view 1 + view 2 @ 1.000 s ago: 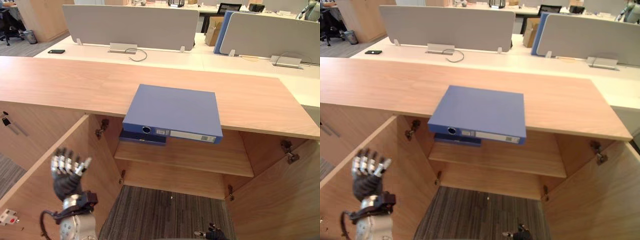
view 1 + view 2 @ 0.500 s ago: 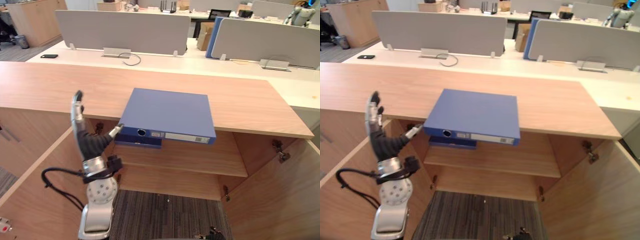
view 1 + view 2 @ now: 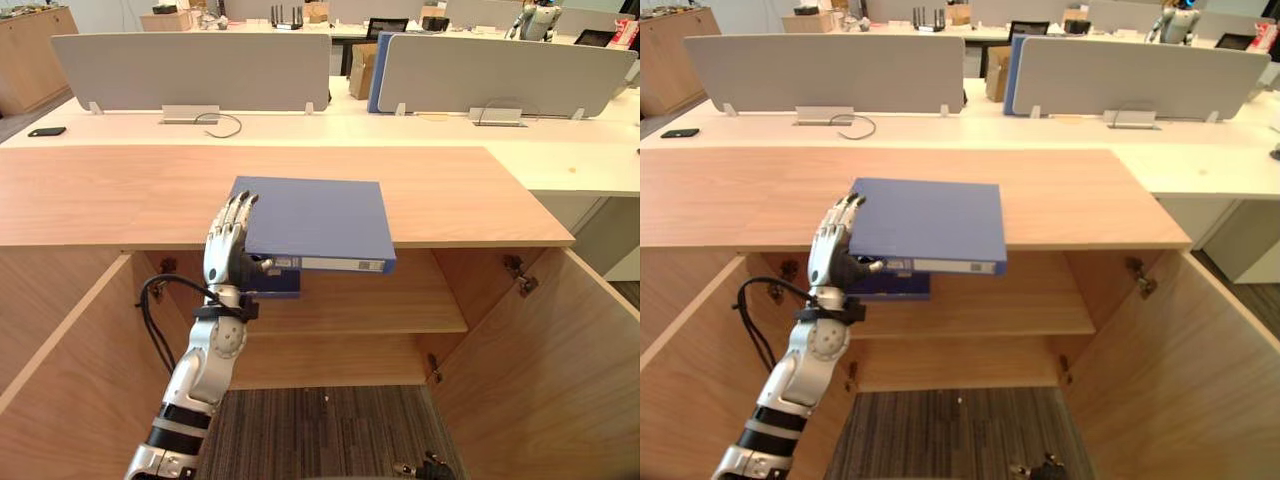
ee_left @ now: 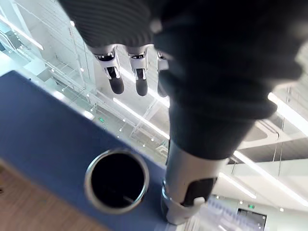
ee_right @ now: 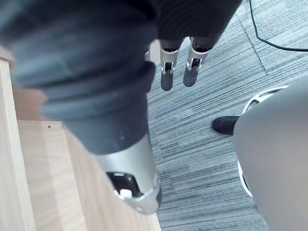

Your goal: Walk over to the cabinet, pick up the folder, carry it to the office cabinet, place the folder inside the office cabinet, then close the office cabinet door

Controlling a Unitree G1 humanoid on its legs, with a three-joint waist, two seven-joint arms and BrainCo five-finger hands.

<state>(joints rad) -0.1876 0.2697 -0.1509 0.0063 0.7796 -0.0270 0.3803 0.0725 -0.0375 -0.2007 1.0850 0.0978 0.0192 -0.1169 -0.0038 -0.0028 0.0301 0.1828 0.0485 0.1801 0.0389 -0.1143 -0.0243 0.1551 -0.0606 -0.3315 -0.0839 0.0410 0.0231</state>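
A blue folder (image 3: 318, 215) lies flat on the wooden cabinet top (image 3: 110, 195), its spine hanging over the front edge above the open cabinet. My left hand (image 3: 226, 243) is raised at the folder's front left corner. Its straight fingers (image 4: 115, 79) lie over the top cover and its thumb (image 4: 187, 187) reaches along the spine beside the round ring hole (image 4: 117, 180). Nothing is curled round the folder, so the hand is open. My right hand (image 5: 166, 72) hangs low over the carpet with relaxed, open fingers.
Both cabinet doors stand open, the left door (image 3: 60, 390) and the right door (image 3: 560, 370). A shelf (image 3: 400, 312) crosses the inside, and a darker blue item (image 3: 283, 287) sits just under the folder's spine. Desks with grey partitions (image 3: 190, 70) stand behind, with a phone (image 3: 47, 131).
My left hand has risen from beside the left door and moved right to the folder's front left corner. The whole view has also shifted. The folder has stayed in place.
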